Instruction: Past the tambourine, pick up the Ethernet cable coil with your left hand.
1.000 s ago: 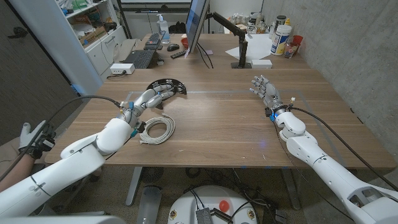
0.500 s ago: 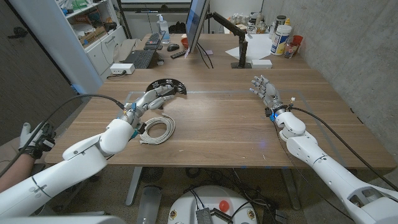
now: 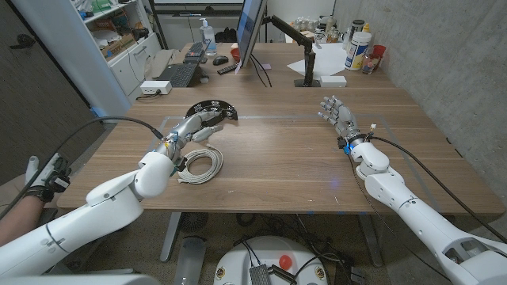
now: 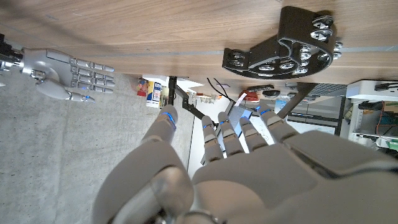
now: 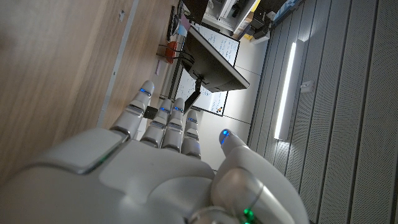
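While the left hand hovers with fingers spread and holding nothing, the Ethernet cable coil lies just nearer, beside its wrist. The tambourine sits just beyond its fingertips. The right hand stands released, far right.

1. A long wooden table with a brown grain fills the middle of the head view.
2. A black half-moon tambourine with small metal jingles lies on the left part of the table.
3. A coil of pale Ethernet cable lies flat nearer the robot, just beside the tambourine.
4. At the far end stand a monitor, a black keyboard, and a black monitor-arm base.
5. White and red containers stand at the far right corner, near a sheet of white paper.
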`<state>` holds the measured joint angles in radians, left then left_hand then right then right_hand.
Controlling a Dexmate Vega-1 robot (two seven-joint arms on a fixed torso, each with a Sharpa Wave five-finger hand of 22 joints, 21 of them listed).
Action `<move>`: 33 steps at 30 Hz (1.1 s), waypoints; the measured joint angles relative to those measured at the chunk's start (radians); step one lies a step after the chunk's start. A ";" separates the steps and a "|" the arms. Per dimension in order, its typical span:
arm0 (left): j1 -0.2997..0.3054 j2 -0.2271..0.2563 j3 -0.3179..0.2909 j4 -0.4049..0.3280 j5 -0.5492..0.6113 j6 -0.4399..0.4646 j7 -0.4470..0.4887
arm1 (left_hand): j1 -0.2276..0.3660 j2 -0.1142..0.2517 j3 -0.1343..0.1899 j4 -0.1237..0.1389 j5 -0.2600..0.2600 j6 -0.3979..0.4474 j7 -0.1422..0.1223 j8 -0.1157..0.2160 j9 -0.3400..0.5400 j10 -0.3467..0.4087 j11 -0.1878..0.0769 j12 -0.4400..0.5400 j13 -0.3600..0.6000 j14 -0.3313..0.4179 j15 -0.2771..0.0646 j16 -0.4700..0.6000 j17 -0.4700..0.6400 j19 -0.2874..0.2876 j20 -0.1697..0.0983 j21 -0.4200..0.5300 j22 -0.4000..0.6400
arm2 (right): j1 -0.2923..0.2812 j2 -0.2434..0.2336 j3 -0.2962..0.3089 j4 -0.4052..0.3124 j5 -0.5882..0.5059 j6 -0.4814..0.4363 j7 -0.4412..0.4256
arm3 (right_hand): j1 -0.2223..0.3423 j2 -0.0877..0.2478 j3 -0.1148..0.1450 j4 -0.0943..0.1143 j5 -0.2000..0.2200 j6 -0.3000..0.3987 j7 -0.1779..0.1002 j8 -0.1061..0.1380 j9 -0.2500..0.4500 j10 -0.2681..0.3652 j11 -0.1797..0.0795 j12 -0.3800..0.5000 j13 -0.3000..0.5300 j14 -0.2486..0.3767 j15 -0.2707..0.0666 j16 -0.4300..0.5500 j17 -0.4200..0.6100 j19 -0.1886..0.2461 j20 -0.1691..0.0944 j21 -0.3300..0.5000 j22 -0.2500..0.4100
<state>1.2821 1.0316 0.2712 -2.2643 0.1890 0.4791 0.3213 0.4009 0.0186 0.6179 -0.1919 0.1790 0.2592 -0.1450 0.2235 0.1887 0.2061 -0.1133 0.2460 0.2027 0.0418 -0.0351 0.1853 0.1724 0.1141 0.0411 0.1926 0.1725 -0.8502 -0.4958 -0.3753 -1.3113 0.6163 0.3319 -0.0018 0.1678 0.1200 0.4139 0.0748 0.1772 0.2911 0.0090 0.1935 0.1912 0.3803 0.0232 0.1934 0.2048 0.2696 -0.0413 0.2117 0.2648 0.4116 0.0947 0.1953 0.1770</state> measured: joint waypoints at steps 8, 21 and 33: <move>-0.016 0.006 0.036 -0.017 0.076 0.084 0.000 | 0.098 -0.034 0.004 -0.004 0.000 -0.005 -0.005 0.000 0.000 0.024 -0.024 0.007 0.000 0.049 -0.001 0.011 0.000 0.040 -0.009 0.004 0.000 | 0.000 0.000 0.000 0.000 0.000 0.000 0.000 | 0.000 0.000 0.000 0.000 0.000 0.000 0.000 0.000 0.000 0.000 0.000 0.000 0.000 0.000 0.000 0.000 0.000 0.000 0.000 0.000 0.000; -0.047 0.018 0.104 -0.055 0.152 0.172 -0.010 | 0.220 -0.081 -0.002 0.002 0.000 -0.009 -0.009 0.000 0.000 0.063 -0.040 0.012 0.009 0.129 -0.002 0.022 0.002 0.108 -0.032 0.022 0.002 | 0.000 0.000 0.001 0.000 0.000 0.001 -0.001 | 0.000 0.000 0.000 0.000 0.000 0.000 0.000 0.000 0.000 0.000 0.000 0.000 0.000 0.000 0.000 0.000 -0.005 0.000 0.000 0.000 0.000; -0.049 0.029 0.118 -0.095 0.174 0.235 -0.031 | 0.284 -0.100 -0.037 0.022 0.000 0.041 -0.002 0.017 0.005 0.153 -0.060 0.039 0.019 0.203 -0.004 0.033 0.007 0.143 -0.036 0.026 0.007 | 0.000 0.000 0.001 -0.001 0.000 0.002 -0.004 | 0.000 0.000 -0.004 -0.004 0.000 0.000 0.000 0.000 0.000 0.000 0.000 0.000 0.000 0.000 0.000 0.000 -0.005 0.000 0.000 0.000 0.000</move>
<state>1.2336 1.0606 0.3893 -2.3596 0.3626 0.7141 0.2901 0.6850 -0.0814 0.5810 -0.1696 0.1789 0.3005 -0.1466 0.2409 0.1933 0.3587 -0.1732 0.2849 0.2213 0.2445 -0.0395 0.2187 0.1795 0.2573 0.0056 0.2186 0.1795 -0.8506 -0.4961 -0.3739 -1.3120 0.6163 0.3341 -0.0061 0.1678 0.1200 0.4097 0.0706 0.1772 0.2911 0.0090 0.1935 0.1913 0.3803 0.0232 0.1934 0.2049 0.2696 -0.0413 0.2117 0.2599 0.4115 0.0947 0.1953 0.1770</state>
